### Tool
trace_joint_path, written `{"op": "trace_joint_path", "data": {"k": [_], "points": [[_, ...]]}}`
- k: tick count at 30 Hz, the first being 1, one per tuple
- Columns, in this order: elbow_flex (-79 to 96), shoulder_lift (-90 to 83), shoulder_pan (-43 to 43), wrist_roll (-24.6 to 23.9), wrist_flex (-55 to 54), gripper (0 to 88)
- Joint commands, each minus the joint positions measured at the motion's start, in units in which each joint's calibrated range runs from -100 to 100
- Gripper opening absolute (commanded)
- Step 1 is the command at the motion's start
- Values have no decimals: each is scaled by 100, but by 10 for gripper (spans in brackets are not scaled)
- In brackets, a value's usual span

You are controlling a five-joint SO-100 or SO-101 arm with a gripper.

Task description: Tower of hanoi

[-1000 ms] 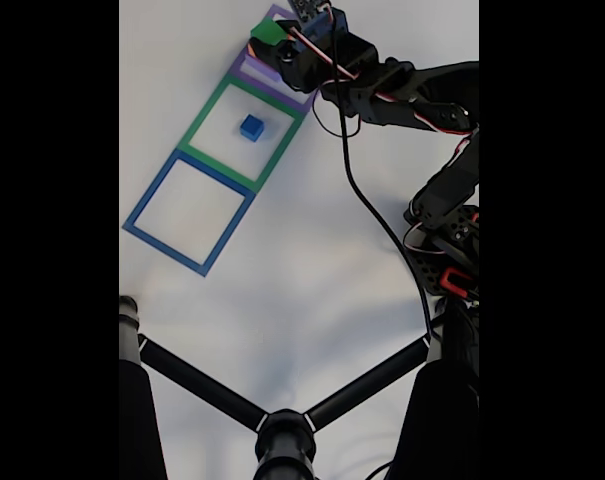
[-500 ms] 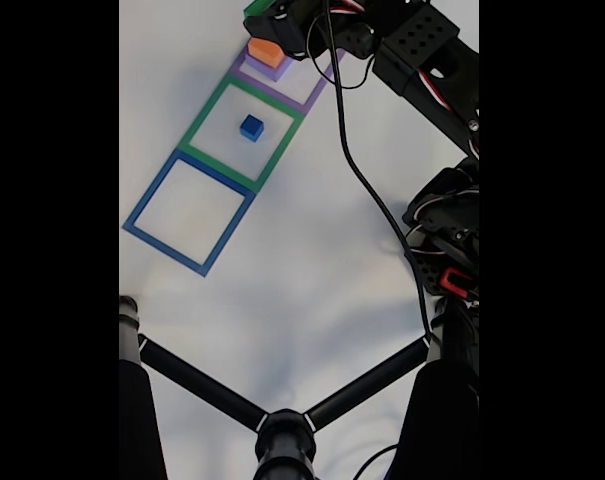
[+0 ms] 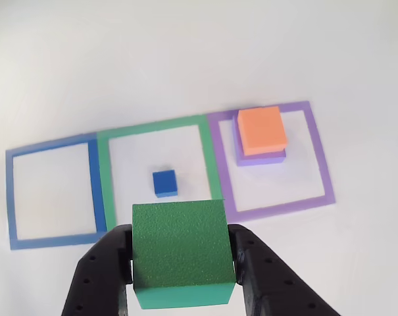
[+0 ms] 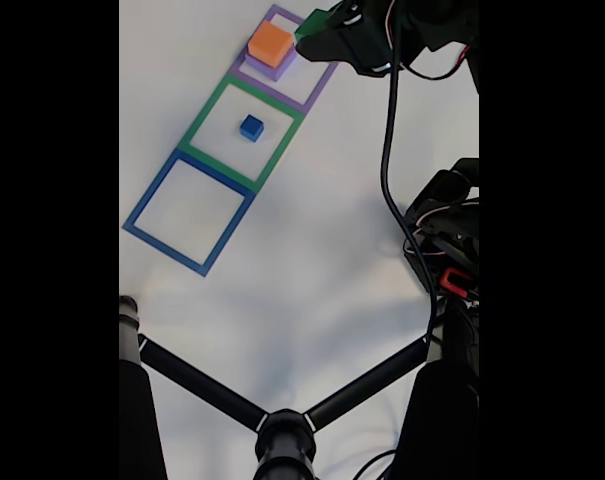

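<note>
My gripper is shut on the green block, held up off the table between its two black fingers. In the fixed view the gripper hangs at the top, just right of the purple frame, with the green block at its tip. The orange block sits on the flat purple block inside the purple frame. The small blue cube lies alone in the green frame. The same stack shows as the orange block and the purple block.
A blue frame with nothing inside lies at the left end of the row, seen lower left as the blue frame in the fixed view. A black tripod stand and the arm's base take up the bottom and right.
The gripper has lifted the green block off the orange one and swung right, away from the stack. The orange block is now uncovered.
</note>
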Motion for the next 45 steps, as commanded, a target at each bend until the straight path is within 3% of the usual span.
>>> {"op": "trace_joint_path", "data": {"k": [1,6,17,31,45], "points": [[-62,-301,-285,0,65,51],[484,-277,-911,0,-388,53],[2882,-117,-2298,0,-2784,53],[6881,708,-3061,0,-8458,56],[7671,3433,-3320,0,-12966,56]]}}
